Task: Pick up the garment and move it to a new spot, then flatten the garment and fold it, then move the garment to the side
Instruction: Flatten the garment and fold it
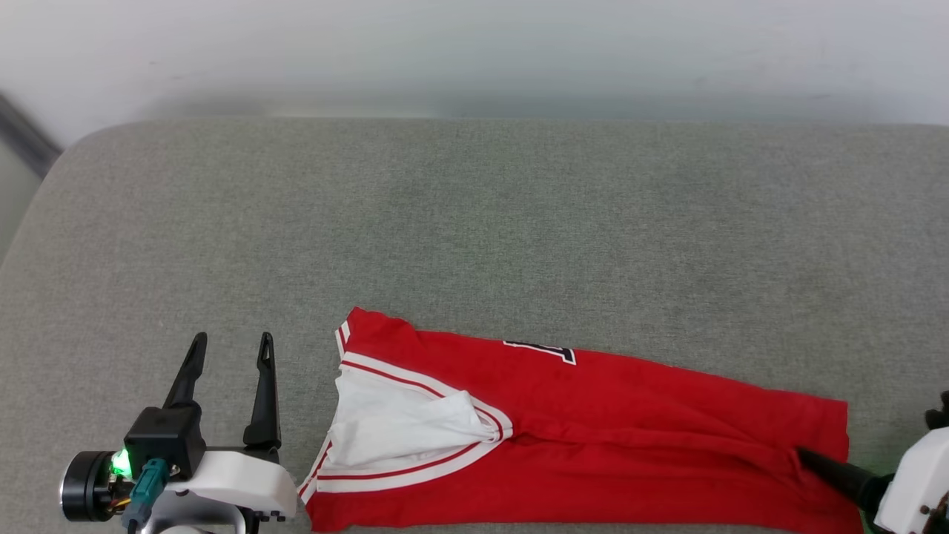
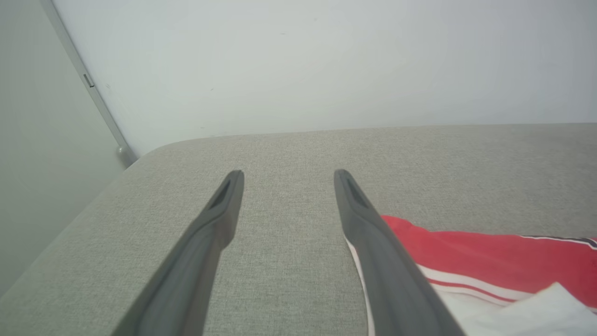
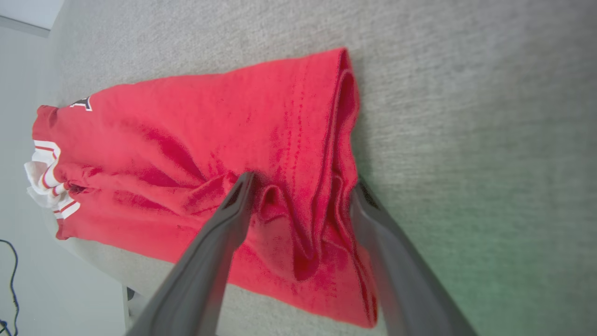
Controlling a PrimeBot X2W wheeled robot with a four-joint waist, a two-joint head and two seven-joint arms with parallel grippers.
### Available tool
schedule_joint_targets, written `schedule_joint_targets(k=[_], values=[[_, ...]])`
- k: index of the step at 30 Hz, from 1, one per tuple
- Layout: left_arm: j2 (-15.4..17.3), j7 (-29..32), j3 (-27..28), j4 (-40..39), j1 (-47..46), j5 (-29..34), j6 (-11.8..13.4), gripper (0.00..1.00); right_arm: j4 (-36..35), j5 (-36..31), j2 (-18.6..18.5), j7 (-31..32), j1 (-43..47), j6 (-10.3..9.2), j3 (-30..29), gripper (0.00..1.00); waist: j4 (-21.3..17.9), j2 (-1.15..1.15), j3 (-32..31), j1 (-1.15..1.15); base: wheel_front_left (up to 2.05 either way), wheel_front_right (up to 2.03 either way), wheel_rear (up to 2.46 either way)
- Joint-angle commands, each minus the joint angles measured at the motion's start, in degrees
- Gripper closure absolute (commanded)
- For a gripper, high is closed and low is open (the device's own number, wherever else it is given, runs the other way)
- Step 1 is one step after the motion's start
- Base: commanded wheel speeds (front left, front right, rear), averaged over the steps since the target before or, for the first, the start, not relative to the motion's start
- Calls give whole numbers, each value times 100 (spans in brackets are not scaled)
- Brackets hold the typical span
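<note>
Both right fingers (image 3: pixel 224 233) spread, straddling bunched garment (image 1: pixel 593 415) hem.

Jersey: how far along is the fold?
Done: the jersey lies folded lengthwise into a long strip near the front edge of the cushion. In hand: right claw, open, straddles the bunched hem; left claw, open, sits beside the collar end. Left: likely a crosswise fold, then moving it aside.

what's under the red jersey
The jersey lies on the grey cushion. The cushion beneath the cloth is covered, and most of the black lettering is folded out of sight.
</note>
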Motion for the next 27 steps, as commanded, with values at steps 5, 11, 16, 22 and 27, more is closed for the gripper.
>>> schedule_joint_targets(k=[5, 11, 16, 22, 27], values=[[-467, -24, 465, 154, 181, 497, -389, 0, -32, 324, 241, 480, 8, -3, 414, 0, 68, 0, 83, 0, 0, 0, 0], [-932, -24, 885, 310, 170, 978, -772, 0, 243, 348, 317, 742, -278, -5, 790, 66, 121, 0, 133, 0, 0, 0, 0], [-1254, -24, 1217, 264, 227, 1344, -1008, 0, 382, 370, 248, 657, -463, -6, 895, 100, 160, 0, 124, 0, 0, 0, 0], [-1510, -24, 1491, 248, 349, 1621, -1203, 0, 463, 402, -6, 472, -536, -8, 877, 100, 126, 0, 14, 0, 0, 0, 0], [-1712, -23, 1708, 194, 497, 1862, -1349, 0, 415, 521, -411, 362, -450, -7, 718, 100, 70, 0, -136, 0, 0, 0, 0]])
